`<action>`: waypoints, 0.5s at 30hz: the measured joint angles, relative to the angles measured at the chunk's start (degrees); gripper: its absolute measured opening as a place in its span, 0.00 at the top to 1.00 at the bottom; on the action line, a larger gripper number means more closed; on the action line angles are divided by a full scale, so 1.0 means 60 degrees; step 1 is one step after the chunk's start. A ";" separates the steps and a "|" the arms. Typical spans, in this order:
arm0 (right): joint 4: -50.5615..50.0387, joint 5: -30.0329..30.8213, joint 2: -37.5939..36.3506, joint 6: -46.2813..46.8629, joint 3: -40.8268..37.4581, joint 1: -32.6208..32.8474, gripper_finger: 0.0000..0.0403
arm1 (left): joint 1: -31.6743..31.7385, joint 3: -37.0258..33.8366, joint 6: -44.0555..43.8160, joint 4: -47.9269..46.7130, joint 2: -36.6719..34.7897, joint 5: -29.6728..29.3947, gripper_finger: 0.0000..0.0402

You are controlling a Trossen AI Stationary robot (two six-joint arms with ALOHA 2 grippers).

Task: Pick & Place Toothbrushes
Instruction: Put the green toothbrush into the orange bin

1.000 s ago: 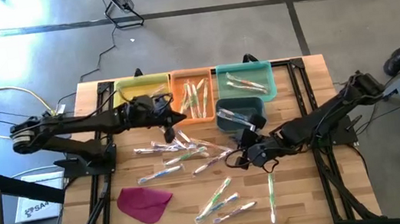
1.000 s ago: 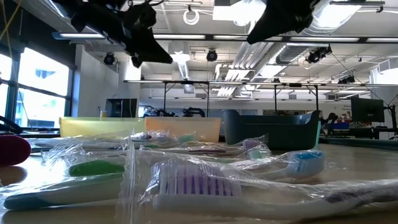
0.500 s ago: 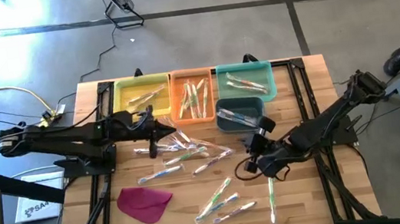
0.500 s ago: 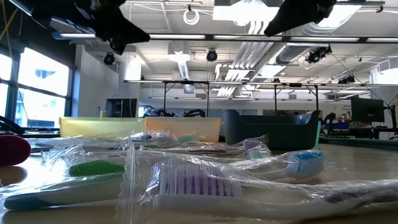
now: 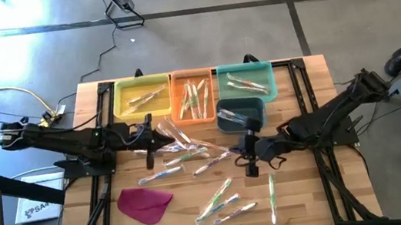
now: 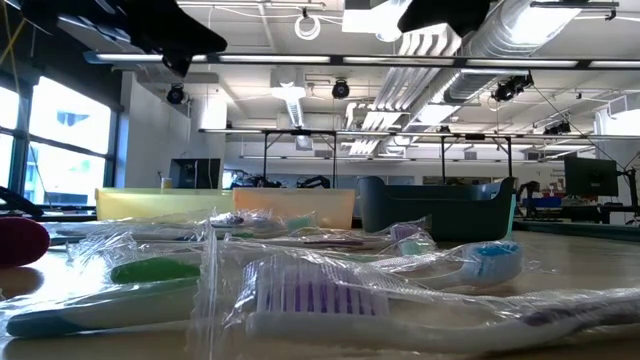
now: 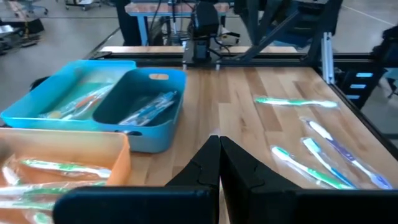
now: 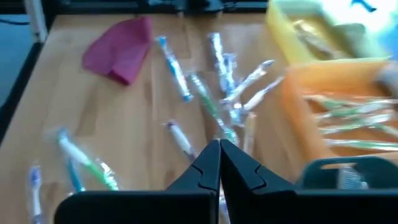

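Wrapped toothbrushes lie flat and scattered on the wooden table: a cluster in the middle (image 5: pixel 184 155), a few nearer the front (image 5: pixel 224 200) and a single green one (image 5: pixel 271 196). My left gripper (image 5: pixel 162 139) hovers shut and empty above the cluster's left end, pointing toward the table's right; its closed tips (image 7: pixel 219 138) show in the left wrist view. My right gripper (image 5: pixel 240 152) hovers shut and empty right of the cluster, pointing left and slanting down, tips (image 8: pixel 219 143) together. More toothbrushes (image 8: pixel 217 93) lie ahead of it.
Along the far edge stand a yellow bin (image 5: pixel 115 100), an orange bin (image 5: pixel 178 98) and a teal tray (image 5: pixel 269 80), each with toothbrushes in it. A dark blue tub (image 5: pixel 221 117) sits in front of the teal tray. A magenta cloth (image 5: pixel 145 201) lies front left.
My left gripper has drawn back from beside the orange bin toward the table's left edge and slightly nearer the front, staying shut and empty. My right gripper has stayed over the same spot while its wrist rolled. No toothbrush has moved.
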 joint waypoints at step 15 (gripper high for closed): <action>-0.1383 -0.0740 0.0006 0.5682 -0.0004 0.0337 1.00 | -0.0182 0.0004 0.0025 -0.0130 0.0004 0.0015 1.00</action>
